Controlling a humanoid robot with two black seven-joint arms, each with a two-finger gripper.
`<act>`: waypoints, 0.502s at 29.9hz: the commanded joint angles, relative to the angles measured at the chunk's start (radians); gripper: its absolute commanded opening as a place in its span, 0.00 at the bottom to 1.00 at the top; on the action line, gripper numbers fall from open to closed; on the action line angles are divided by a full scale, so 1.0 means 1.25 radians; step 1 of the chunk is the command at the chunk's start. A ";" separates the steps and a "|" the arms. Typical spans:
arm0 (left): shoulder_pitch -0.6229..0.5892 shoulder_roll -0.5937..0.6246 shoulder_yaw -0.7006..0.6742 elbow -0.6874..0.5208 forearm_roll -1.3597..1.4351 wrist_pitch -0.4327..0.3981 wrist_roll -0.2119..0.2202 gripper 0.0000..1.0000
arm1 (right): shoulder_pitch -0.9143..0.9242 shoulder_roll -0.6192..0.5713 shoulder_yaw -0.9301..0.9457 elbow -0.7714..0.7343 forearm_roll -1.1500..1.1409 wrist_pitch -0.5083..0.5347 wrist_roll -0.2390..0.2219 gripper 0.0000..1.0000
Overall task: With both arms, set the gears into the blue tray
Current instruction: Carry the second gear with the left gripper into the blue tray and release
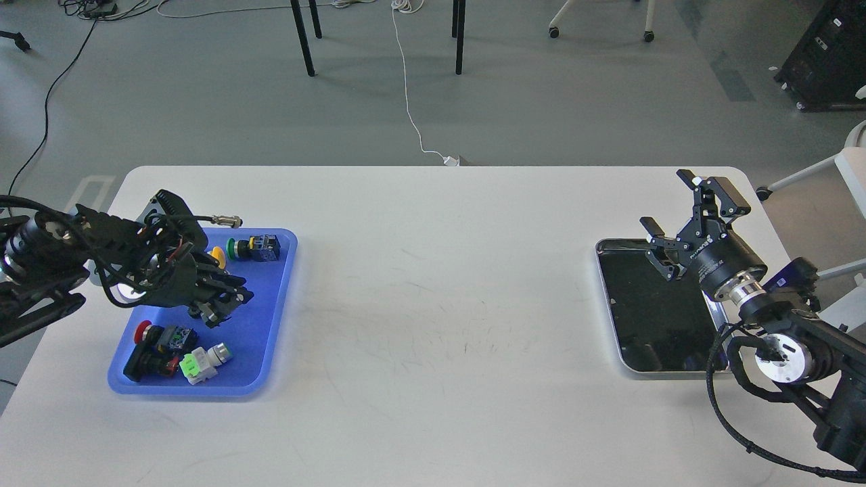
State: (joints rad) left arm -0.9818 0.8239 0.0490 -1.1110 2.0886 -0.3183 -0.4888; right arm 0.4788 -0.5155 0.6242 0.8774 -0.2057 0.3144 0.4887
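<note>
The blue tray [265,318] lies at the table's left. My left gripper [220,308] hangs low over its middle, pointing right and down, its fingers drawn together with no gap showing. No gears can be made out, neither between those fingers nor anywhere on the table or in the trays. My right gripper [682,218] stands open with nothing in it, above the far right corner of the silver-rimmed metal tray [666,370], whose inside is black.
In the blue tray lie a red-capped push button [143,332], a green-and-white switch block [195,366] and a green-capped button [252,247]. A cable connector [227,220] sticks out from the left wrist. Table legs and cables stand on the floor beyond.
</note>
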 commanded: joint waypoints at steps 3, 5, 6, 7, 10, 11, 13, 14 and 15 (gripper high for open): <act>0.048 -0.014 -0.048 0.054 -0.010 0.002 0.000 0.21 | 0.000 0.000 0.000 0.000 0.000 0.000 0.000 0.96; 0.052 -0.015 -0.049 0.068 -0.009 0.001 0.000 0.24 | 0.000 -0.001 0.000 0.000 0.000 0.000 0.000 0.96; 0.052 -0.015 -0.049 0.074 -0.008 0.001 0.000 0.25 | 0.000 -0.001 -0.001 0.000 0.000 0.000 0.000 0.96; 0.053 -0.015 -0.049 0.080 -0.008 0.001 0.000 0.27 | -0.001 -0.001 0.000 0.000 0.000 0.000 0.000 0.96; 0.053 -0.015 -0.050 0.081 -0.012 0.002 0.000 0.46 | -0.001 -0.001 -0.001 0.000 0.000 0.000 0.000 0.96; 0.053 -0.015 -0.050 0.080 -0.012 0.004 0.000 0.55 | -0.001 0.000 -0.001 0.000 -0.001 0.000 0.000 0.96; 0.050 -0.016 -0.051 0.074 -0.012 0.006 0.000 0.70 | -0.001 0.000 -0.001 0.000 0.000 0.000 0.000 0.96; 0.050 -0.016 -0.053 0.072 -0.014 0.007 0.000 0.72 | -0.001 0.000 -0.001 0.000 0.000 0.000 0.000 0.96; 0.050 -0.016 -0.054 0.070 -0.019 0.007 0.000 0.74 | -0.001 0.000 -0.001 0.000 -0.001 0.000 0.000 0.96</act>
State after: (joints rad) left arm -0.9163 0.8046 -0.0152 -1.0150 2.0741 -0.3125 -0.4887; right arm 0.4771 -0.5165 0.6228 0.8774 -0.2063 0.3144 0.4887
